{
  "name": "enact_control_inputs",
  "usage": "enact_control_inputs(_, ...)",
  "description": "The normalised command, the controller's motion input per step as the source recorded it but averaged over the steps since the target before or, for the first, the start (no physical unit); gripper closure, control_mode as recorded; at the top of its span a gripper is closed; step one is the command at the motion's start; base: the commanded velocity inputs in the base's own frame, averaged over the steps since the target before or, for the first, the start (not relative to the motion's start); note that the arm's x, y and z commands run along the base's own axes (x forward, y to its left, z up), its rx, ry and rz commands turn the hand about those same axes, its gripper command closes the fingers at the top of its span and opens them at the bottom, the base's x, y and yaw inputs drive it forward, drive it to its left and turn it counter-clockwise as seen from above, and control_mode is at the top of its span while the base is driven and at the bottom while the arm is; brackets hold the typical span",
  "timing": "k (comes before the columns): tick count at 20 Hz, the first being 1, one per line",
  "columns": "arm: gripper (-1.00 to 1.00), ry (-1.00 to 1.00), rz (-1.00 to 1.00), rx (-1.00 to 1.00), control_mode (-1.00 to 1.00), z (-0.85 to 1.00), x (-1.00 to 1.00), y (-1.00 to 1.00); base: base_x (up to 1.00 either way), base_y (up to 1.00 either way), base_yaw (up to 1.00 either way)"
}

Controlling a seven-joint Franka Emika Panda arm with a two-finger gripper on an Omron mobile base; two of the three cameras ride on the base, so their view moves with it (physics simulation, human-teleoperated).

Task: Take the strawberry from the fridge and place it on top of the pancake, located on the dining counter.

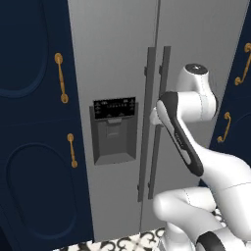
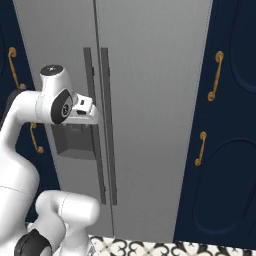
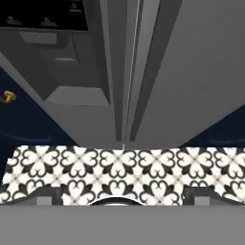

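Fridge [image 1: 112, 59]: tall grey two-door unit, both doors shut, taking up the middle of both base views; the seam between the doors runs straight down.
Cabinets [image 1: 34, 147]: navy fronts with oval panels on either side of the fridge, touching its flanks, each with gold handles [image 1: 61, 77].
Arm [image 1: 196, 147]: white with dark joints, rising in front of the right-hand door and bent toward the door seam; it covers the lower part of that door in the left base view.
Floor [image 3: 119, 174]: black-and-white patterned tiles at the foot of the fridge.
Door handles [image 1: 149, 122]: two long dark vertical bars just beside the seam, one per door, standing between the hand and the doors.
Dispenser recess [image 1: 113, 130]: black-panelled, set in the left door, beside the handles.
End effector [image 3: 119, 198]: close to the handles, pointing down along the doors; its two tips sit far apart at the bottom corners of the hand view, spread wide with nothing between them.
Strawberry: cannot be located with the doors closed.
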Motion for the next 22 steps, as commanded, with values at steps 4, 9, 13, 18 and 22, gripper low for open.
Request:
enact_control_inputs(4,-1.00,-0.21,0.05,0.00,-1.00,0.09,0.78,-0.31,0.00,0.00,0.00)
enact_control_inputs(9,-1.00,-0.24,0.05,0.02,-1.00,0.05,0.66,-0.42,0.00,0.00,0.00)
enact_control_inputs(13,-1.00,-0.17,0.02,0.08,-1.00,-0.07,0.61,-0.09,0.00,0.00,0.00)
enact_control_inputs(18,-1.00,-0.13,0.00,0.05,-1.00,-0.12,0.64,0.00,0.00,0.00,0.00)
enact_control_inputs(22,-1.00,-0.04,0.00,0.00,-1.00,-0.06,0.45,0.00,0.00,0.00,0.00)
